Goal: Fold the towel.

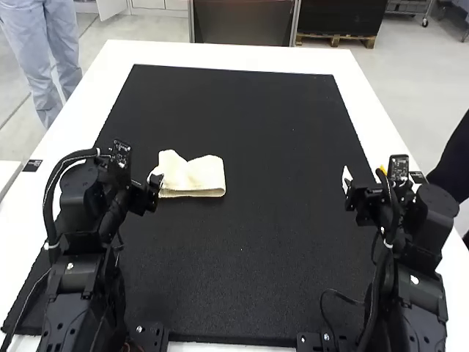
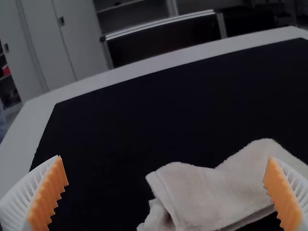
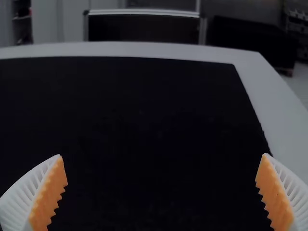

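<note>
In the high view my left gripper (image 1: 152, 183) is beside the left end of the cream towel (image 1: 192, 174), which lies folded into a small, uneven bundle on the black mat. My right gripper (image 1: 347, 183) is far from it, over the mat's right edge. The left wrist view shows the left gripper (image 2: 166, 192) wide open, with the towel (image 2: 202, 195) beyond and between its fingers, ungripped; layered edges and a crumpled corner show. In the right wrist view the right gripper (image 3: 161, 192) stands open with nothing between its orange pads.
The black mat (image 1: 249, 257) covers most of the white table (image 1: 220, 55). A small yellow item (image 1: 382, 169) shows by the right arm. Cables hang by both arms, and a person stands beyond the table's left edge.
</note>
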